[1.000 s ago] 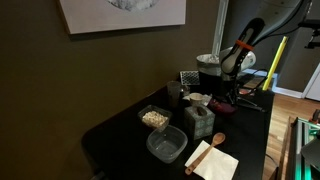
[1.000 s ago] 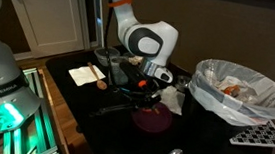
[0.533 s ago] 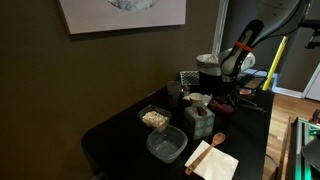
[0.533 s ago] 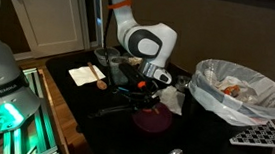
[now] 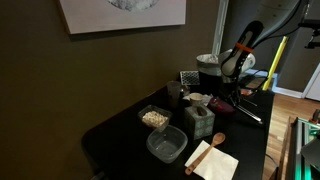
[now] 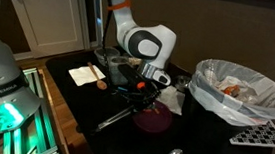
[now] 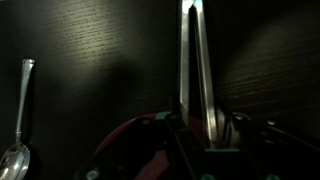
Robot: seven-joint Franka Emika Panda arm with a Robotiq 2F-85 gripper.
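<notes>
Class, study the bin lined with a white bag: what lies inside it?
Inside the bin, crumpled brownish and white scraps show near the top. Anything deeper is covered by them and by the white liner.

Long metal tongs (image 7: pixel 196 60) ctr, spoon (image 7: pixel 19 125) btm-left, dark tabletop (image 7: pixel 90 50)

White arm (image 6: pixel 146 38) bent forward and down, fingers (image 6: pixel 153 81) pointing down, their spread unclear

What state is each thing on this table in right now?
gripper: tongs between its fingers, grip unclear
tongs: arms nearly together
food container: lid off, partly filled
clear container: lid off, empty
bin: open, lined, waste inside
metal spoon: lying flat
</notes>
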